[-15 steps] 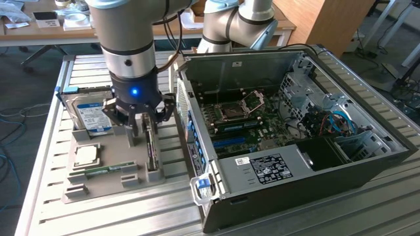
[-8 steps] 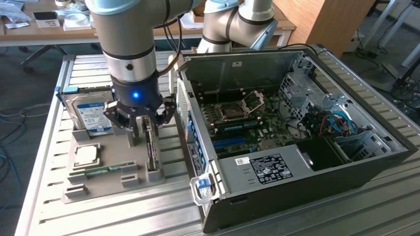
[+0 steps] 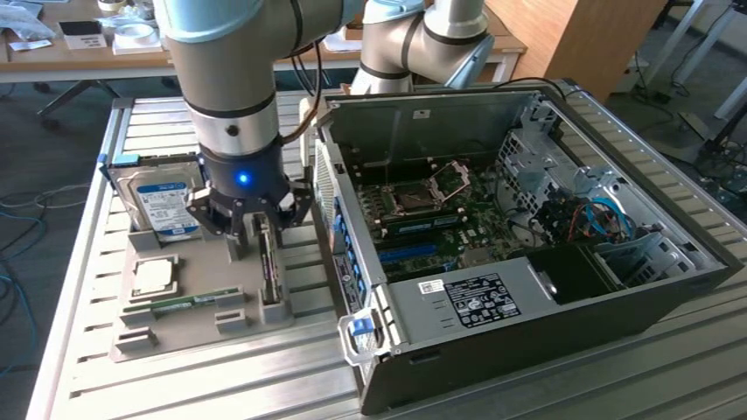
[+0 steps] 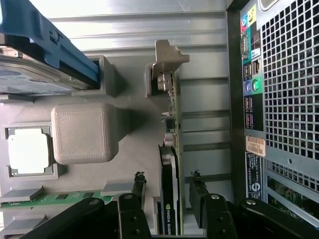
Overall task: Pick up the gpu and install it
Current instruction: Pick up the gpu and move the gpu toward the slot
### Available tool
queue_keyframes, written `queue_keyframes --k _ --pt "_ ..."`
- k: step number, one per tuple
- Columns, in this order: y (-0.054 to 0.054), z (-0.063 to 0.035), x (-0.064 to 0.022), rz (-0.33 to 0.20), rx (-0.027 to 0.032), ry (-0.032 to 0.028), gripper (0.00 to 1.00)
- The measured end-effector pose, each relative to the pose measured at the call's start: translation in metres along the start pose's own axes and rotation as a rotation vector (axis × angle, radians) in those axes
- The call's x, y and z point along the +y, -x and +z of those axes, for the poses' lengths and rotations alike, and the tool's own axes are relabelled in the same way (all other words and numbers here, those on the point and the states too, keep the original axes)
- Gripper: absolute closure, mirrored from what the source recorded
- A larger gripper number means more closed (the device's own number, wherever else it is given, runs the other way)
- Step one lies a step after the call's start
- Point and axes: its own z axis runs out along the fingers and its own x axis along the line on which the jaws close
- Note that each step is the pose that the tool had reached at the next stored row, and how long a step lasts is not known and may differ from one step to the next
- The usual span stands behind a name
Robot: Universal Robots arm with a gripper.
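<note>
Gpu [image 4: 169, 164] not yet lifted, on edge in the gray holder [image 3: 175, 325] at the exterior view's left of the open case [image 3: 491, 302], straddled by the parted gripper [image 4: 167, 178]; pickup and install both left.

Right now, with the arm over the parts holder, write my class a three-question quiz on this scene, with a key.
1. True or false: the gpu stands on edge in the grey holder.
2. The gripper is: A) shut on the gpu; B) open, one finger on each side of the gpu; C) open, well away from the gpu.
3. Fill in: the computer case has its side panel ___ (on/off).
Key: 1 true; 2 B; 3 off.
</note>
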Motion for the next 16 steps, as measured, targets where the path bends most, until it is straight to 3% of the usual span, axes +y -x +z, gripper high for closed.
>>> queue_keyframes --k 4,10,16 --pt "0.000 0.0015 -0.0021 0.000 -0.0002 -0.0003 0.51" --pt "0.000 0.0120 -0.0026 0.000 -0.0002 -0.0004 0.51" --pt "0.001 0.0137 -0.0025 0.000 -0.0002 -0.0006 0.51"
